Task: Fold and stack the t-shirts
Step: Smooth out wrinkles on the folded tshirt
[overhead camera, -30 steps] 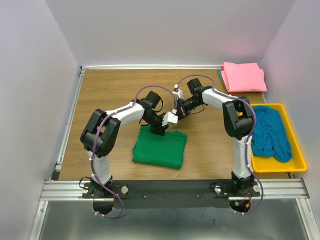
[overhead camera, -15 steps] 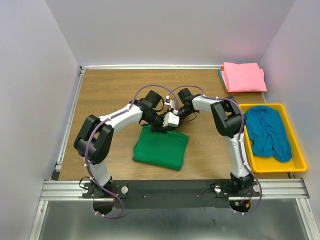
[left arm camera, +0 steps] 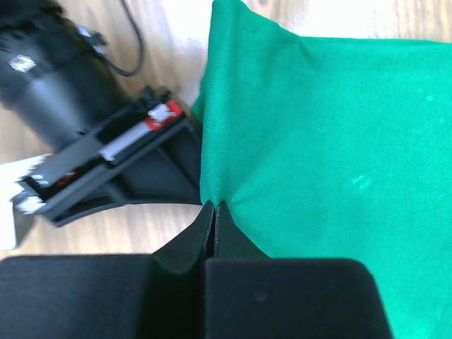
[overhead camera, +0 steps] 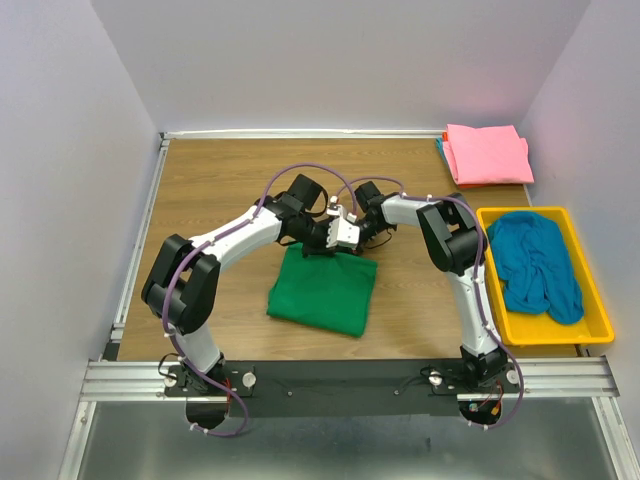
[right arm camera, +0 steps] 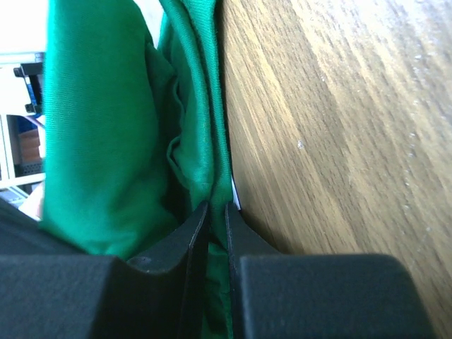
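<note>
Both arms come in from their bases and bend toward each other, so the two hands meet in the middle. The left arm [overhead camera: 235, 232] folds at the elbow and sweeps right, wrist tipped down. The left hand [left arm camera: 214, 212] is pinched tight on a fold of the green shirt [left arm camera: 339, 141]. The right arm [overhead camera: 468, 305] stands steeply with its forearm pointing left. The right hand [right arm camera: 212, 212] is likewise clamped on the same shirt, just beside the left one.

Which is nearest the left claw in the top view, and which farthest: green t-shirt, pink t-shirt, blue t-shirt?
1. green t-shirt, centre, its far edge gripped by the left claw.
2 and 3. pink t-shirt, far right corner, and blue t-shirt, in the yellow tray at right: too close to call.
</note>
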Controlling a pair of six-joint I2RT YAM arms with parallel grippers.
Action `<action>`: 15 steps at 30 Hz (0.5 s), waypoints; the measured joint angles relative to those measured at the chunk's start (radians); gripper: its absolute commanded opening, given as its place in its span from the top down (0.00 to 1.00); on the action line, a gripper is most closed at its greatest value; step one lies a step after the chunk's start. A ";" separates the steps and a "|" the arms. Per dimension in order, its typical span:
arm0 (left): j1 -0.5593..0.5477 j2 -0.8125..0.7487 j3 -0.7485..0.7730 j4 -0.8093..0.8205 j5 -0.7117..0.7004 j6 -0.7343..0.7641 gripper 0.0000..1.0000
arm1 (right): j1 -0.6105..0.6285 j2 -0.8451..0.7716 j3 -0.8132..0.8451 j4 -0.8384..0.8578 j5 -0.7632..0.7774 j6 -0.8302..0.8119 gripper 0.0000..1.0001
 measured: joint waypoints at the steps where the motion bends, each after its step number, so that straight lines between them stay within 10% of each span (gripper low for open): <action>1: 0.000 0.000 0.005 0.001 -0.003 0.000 1.00 | 0.000 0.001 0.000 0.001 -0.003 0.000 0.78; 12: 0.000 0.011 0.016 0.047 -0.038 -0.001 0.99 | 0.000 0.004 -0.010 0.010 -0.020 0.000 0.77; 15: 0.000 0.021 0.011 0.066 -0.056 -0.005 0.80 | 0.000 0.003 -0.010 0.009 -0.018 0.001 0.73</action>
